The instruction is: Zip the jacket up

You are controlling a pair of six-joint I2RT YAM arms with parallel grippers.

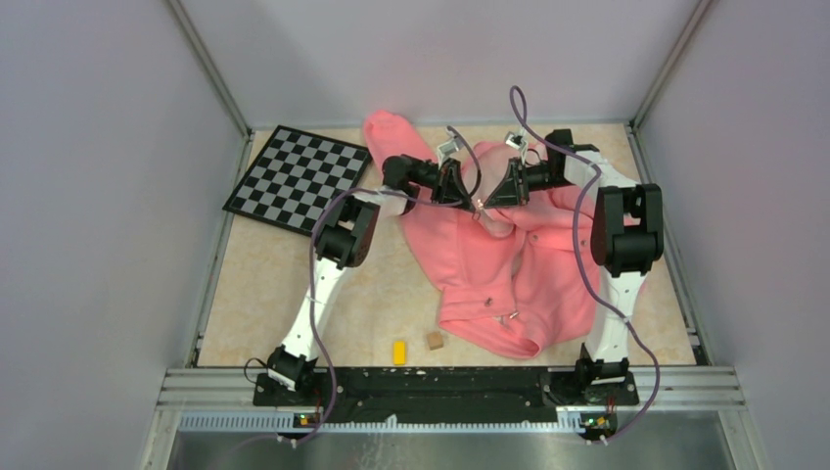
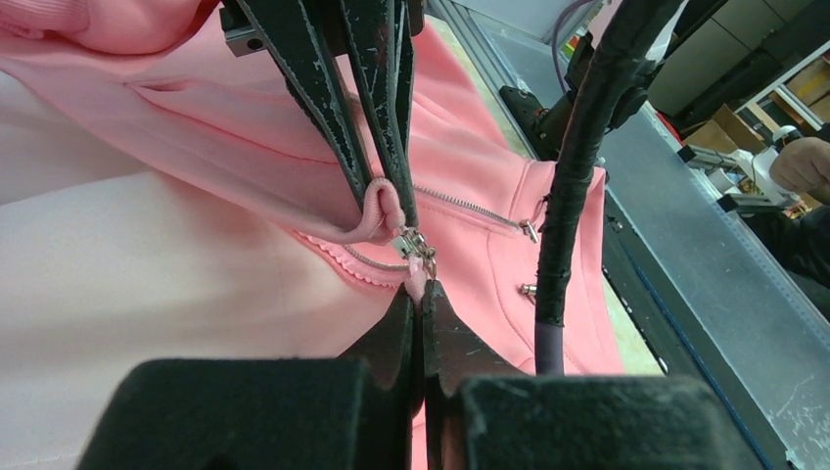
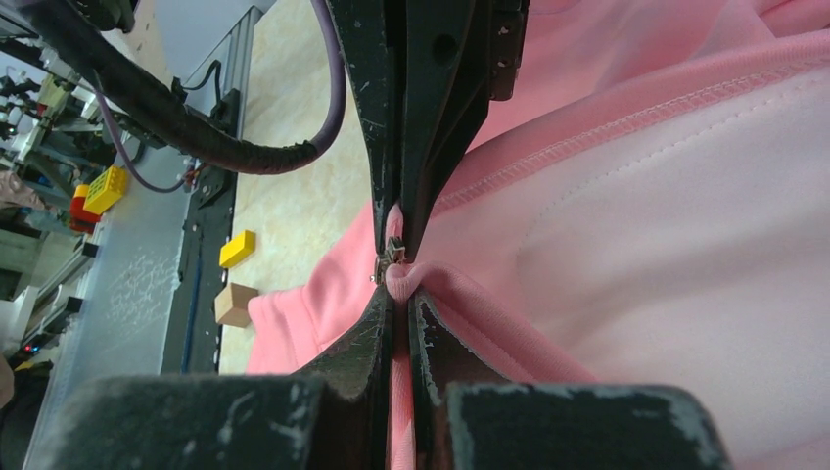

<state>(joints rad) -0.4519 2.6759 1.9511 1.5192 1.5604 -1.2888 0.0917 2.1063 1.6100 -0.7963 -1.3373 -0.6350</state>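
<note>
We see jacket [image 1: 494,269] spread centre-right of top view on table [image 1: 294,294]. Left pincer [image 2: 423,294] is clamped on jacket fabric just beside zipper pull [image 2: 414,243]. Right pincer [image 3: 399,286] is clamped on a fold of the jacket edge, tips nearly touching.

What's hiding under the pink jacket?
The beige table, a checkerboard and two small blocks show around the jacket. Anything lying beneath is covered by the fabric, so I cannot tell what is there.
</note>
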